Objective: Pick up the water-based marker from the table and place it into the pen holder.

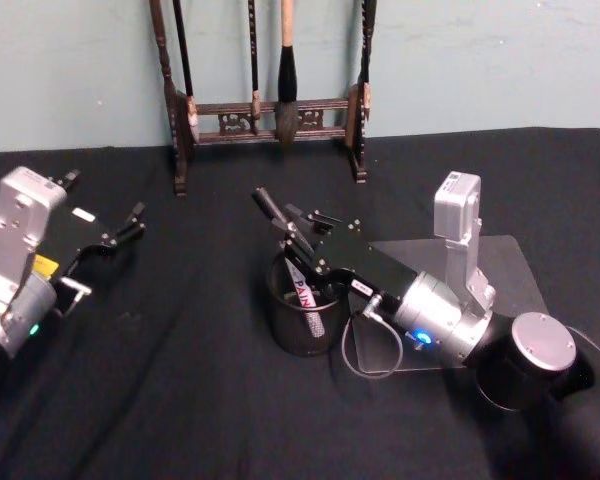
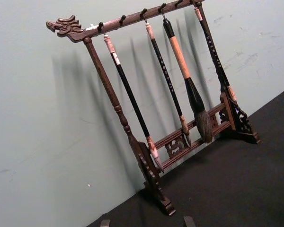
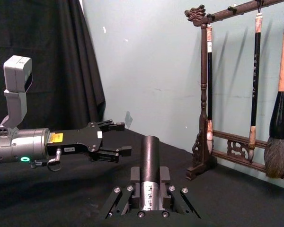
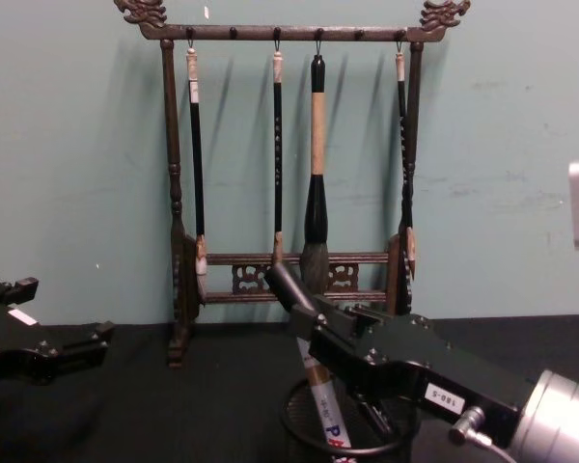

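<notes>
Both arms are built alike: silver cylindrical wrists lit by small lamps, grey box cameras on brackets, black screwed grippers, white labels, thin looping cables.

Surface [image 1: 180, 400]: matt black cloth, slightly fuzzy weave; pen holder [image 1: 305, 325] at centre is black wire mesh with a solid, smooth dark rim. Water-based marker [image 1: 302, 285]: smooth plastic, matt black cap, white printed barrel, between the opening fingers of the right pincer [image 1: 292, 238] of matt black metal with bright screw heads, its wrist housing brushed silver metal; left pincer [image 1: 130, 226], same matt black finish, near the left edge. Brush rack [image 4: 289, 280] at far side: dark carved wood, faint polish, hung with brushes [image 4: 316, 193] of glossy dark handles and hair tips; wall [image 4: 521, 145] behind is flat pale-green paint, scuffed.
</notes>
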Motion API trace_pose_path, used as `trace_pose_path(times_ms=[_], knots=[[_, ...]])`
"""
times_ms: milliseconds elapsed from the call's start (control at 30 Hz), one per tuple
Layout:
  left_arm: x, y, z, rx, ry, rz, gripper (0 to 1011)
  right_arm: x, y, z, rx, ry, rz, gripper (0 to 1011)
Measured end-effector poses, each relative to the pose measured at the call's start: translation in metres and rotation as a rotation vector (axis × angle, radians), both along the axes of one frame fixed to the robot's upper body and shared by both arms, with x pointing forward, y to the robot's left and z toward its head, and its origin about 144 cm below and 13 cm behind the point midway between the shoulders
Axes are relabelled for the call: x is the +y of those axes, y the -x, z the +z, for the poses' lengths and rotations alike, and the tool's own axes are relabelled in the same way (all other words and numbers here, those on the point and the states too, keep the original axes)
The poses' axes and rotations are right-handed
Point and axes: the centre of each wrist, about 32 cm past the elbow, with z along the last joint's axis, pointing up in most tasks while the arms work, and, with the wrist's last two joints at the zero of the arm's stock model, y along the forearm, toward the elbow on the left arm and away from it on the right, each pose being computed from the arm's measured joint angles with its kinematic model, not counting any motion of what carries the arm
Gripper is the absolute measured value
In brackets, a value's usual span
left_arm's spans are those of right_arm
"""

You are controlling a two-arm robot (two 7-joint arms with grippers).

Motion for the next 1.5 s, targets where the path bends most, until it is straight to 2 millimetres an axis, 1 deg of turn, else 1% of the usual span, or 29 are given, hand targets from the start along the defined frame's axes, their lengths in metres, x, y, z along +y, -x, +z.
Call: trace_pose_path(times_ms=[100, 133, 233, 267, 333, 367, 433, 467, 500, 533, 567, 600, 667, 767, 833, 867, 933, 1133, 1233, 1300, 1367, 1500], knots=[[0.0, 0.0, 0.0, 0.0, 0.0, 0.0, 1001, 0.0, 0.0, 0.0, 0.0, -0.001, 0.0, 268], [0.0, 0.0, 0.0, 0.0, 0.0, 0.0, 1001, 0.0, 0.0, 0.0, 0.001, -0.001, 0.0, 327], [0.0, 0.0, 0.0, 0.0, 0.0, 0.0, 1001, 0.0, 0.0, 0.0, 0.001, -0.002, 0.0, 384], [0.0, 0.0, 0.0, 0.0, 0.0, 0.0, 1001, 0.0, 0.0, 0.0, 0.001, -0.002, 0.0, 446], [0.0, 0.0, 0.0, 0.0, 0.0, 0.0, 1001, 0.0, 0.0, 0.0, 0.002, -0.003, 0.0, 478], [0.0, 0.0, 0.0, 0.0, 0.0, 0.0, 1001, 0.0, 0.0, 0.0, 0.002, -0.003, 0.0, 549], [0.0, 0.0, 0.0, 0.0, 0.0, 0.0, 1001, 0.0, 0.0, 0.0, 0.002, -0.003, 0.0, 590], [0.0, 0.0, 0.0, 0.0, 0.0, 0.0, 1001, 0.0, 0.0, 0.0, 0.002, -0.004, 0.0, 651], [0.0, 0.0, 0.0, 0.0, 0.0, 0.0, 1001, 0.0, 0.0, 0.001, 0.002, -0.004, 0.0, 651], [0.0, 0.0, 0.0, 0.0, 0.0, 0.0, 1001, 0.0, -0.001, 0.001, 0.002, -0.004, 0.0, 691], [0.0, 0.0, 0.0, 0.0, 0.0, 0.0, 1001, 0.0, -0.001, 0.001, 0.002, -0.004, 0.0, 707], [0.0, 0.0, 0.0, 0.0, 0.0, 0.0, 1001, 0.0, -0.001, 0.001, 0.002, -0.004, 0.0, 762], [0.0, 0.0, 0.0, 0.0, 0.0, 0.0, 1001, 0.0, -0.001, 0.001, 0.002, -0.004, 0.0, 804], [0.0, 0.0, 0.0, 0.0, 0.0, 0.0, 1001, 0.0, -0.001, 0.001, 0.003, -0.004, 0.001, 911], [0.0, 0.0, 0.0, 0.0, 0.0, 0.0, 1001, -0.001, -0.001, 0.001, 0.006, -0.003, 0.001, 938], [0.0, 0.0, 0.0, 0.0, 0.0, 0.0, 1001, -0.001, -0.001, 0.002, 0.008, -0.003, 0.0, 972], [0.0, 0.0, 0.0, 0.0, 0.0, 0.0, 1001, -0.002, -0.002, 0.006, 0.009, -0.002, -0.005, 1002], [0.0, 0.0, 0.0, 0.0, 0.0, 0.0, 1001, -0.006, -0.003, 0.018, -0.007, -0.005, -0.027, 1002], [0.0, 0.0, 0.0, 0.0, 0.0, 0.0, 1001, -0.011, -0.003, 0.028, -0.017, -0.007, -0.056, 1002], [0.0, 0.0, 0.0, 0.0, 0.0, 0.0, 1001, -0.019, -0.003, 0.038, -0.017, -0.002, -0.107, 1002], [0.0, 0.0, 0.0, 0.0, 0.0, 0.0, 1001, -0.021, -0.002, 0.041, -0.016, 0.001, -0.121, 1002], [0.0, 0.0, 0.0, 0.0, 0.0, 0.0, 1001, -0.037, 0.001, 0.051, -0.004, 0.024, -0.228, 1002]])
